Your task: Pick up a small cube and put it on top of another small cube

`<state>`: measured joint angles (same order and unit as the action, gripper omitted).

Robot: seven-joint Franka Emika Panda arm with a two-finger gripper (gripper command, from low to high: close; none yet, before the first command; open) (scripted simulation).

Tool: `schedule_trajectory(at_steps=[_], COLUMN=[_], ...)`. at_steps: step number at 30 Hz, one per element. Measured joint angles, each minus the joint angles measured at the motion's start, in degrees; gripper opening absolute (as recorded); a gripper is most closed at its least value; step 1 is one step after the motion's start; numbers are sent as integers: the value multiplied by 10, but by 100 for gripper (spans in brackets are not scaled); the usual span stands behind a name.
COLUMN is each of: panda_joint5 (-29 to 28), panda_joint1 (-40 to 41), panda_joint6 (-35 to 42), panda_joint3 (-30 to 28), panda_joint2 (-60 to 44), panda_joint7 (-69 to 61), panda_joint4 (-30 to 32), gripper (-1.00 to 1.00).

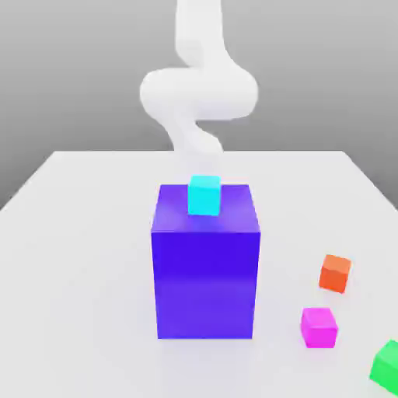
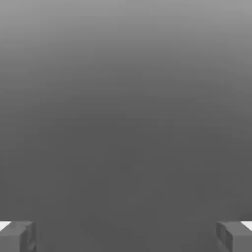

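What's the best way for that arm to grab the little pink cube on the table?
Probably by two opposite upright sides of the magenta cube, coming straight down from above. It sits flat on the table, its top is uncovered, and there is space between it and the blue block, the orange cube and the green cube.

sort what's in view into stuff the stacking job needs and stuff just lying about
For the job:
- magenta cube
- green cube
- pincer, open

Just lying about:
- orange cube
- cyan cube
- big blue-violet block
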<state>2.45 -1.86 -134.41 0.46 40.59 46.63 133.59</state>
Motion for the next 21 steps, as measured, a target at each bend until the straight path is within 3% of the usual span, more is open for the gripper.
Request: schedule_trajectory(at_steps=[12, 17, 21], panda_joint5=[74, 52, -8], panda_joint1=[-72, -95, -131], panda_joint6=[-126, -181, -226], panda_joint3=[70, 108, 113], panda_joint2=[-253, -356, -440], panda_joint7=[71, 138, 222], panda_joint4=[87, 123, 153], gripper=[0, 0, 0])
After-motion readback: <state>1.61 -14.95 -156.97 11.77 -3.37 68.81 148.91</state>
